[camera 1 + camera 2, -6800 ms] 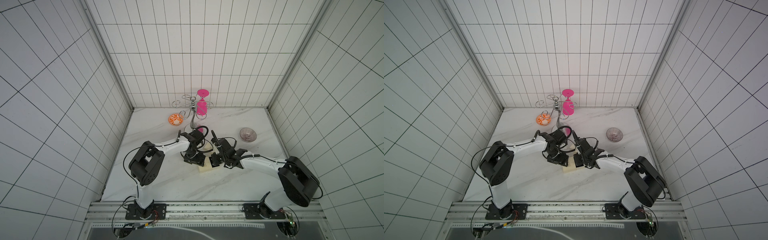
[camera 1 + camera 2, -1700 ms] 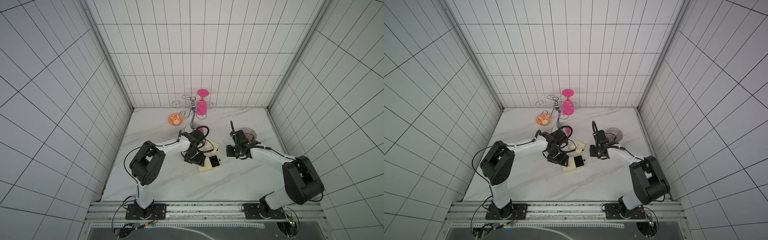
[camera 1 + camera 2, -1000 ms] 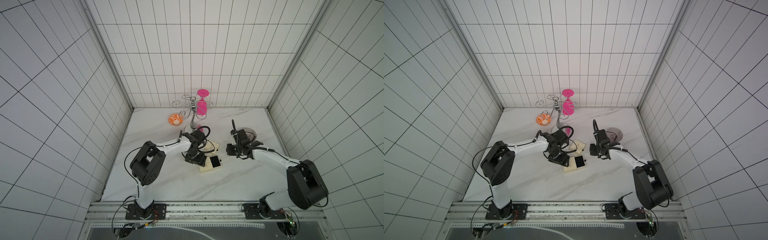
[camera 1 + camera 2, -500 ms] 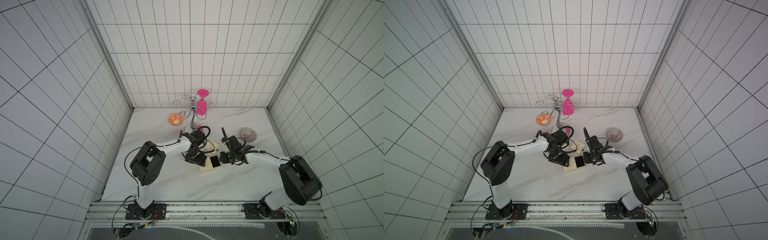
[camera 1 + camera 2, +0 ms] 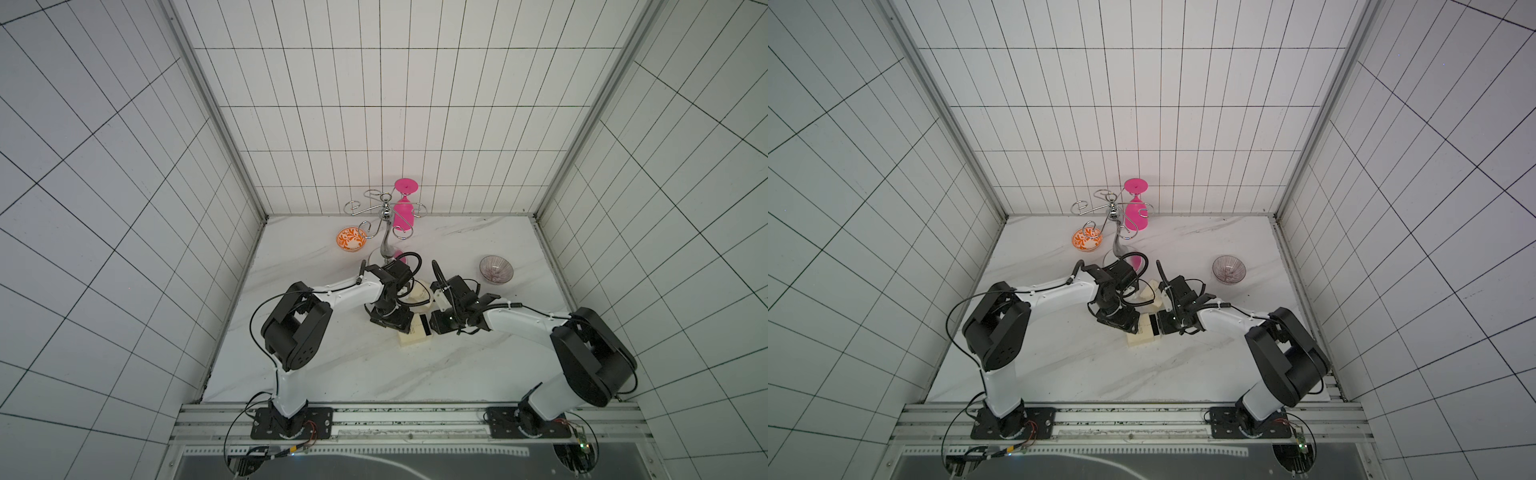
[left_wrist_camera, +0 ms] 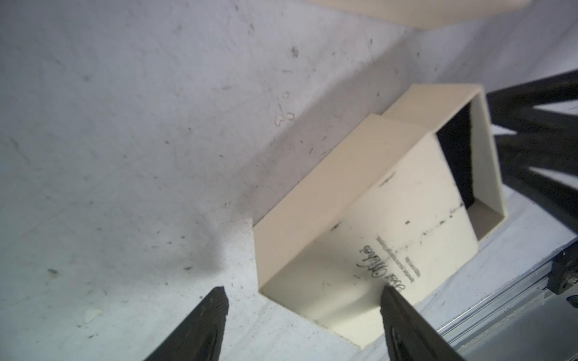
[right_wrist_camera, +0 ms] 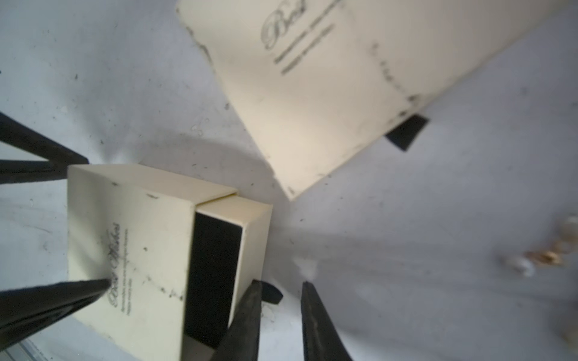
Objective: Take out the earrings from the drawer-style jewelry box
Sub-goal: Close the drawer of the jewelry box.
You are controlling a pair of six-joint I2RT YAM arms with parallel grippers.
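The cream jewelry box (image 5: 409, 337) (image 7: 131, 225) lies mid-table with its drawer (image 7: 215, 259) part way out, and only black lining shows inside. My left gripper (image 6: 301, 300) (image 5: 392, 322) is open: one finger hangs over the box top, the other beside it above the table. At the drawer's end, my right gripper (image 7: 280, 290) (image 5: 1165, 326) stands narrowly open, with the black pull tab (image 7: 272, 293) poking into the gap, untouched. Blurred pale and gold earrings (image 7: 544, 258) lie on the table beyond it.
A second cream box (image 5: 420, 293) (image 7: 328, 78) with a black tab (image 7: 406, 131) sits just behind. A purple glass bowl (image 5: 496, 269) is at the right and an orange bowl (image 5: 351, 239) at the back. There too, a wire stand (image 5: 384, 232) holds a pink glass (image 5: 402, 210).
My right arm swung from beside the purple bowl back to the drawer end of the box, and its jaws narrowed slightly. The left arm and box stayed put.
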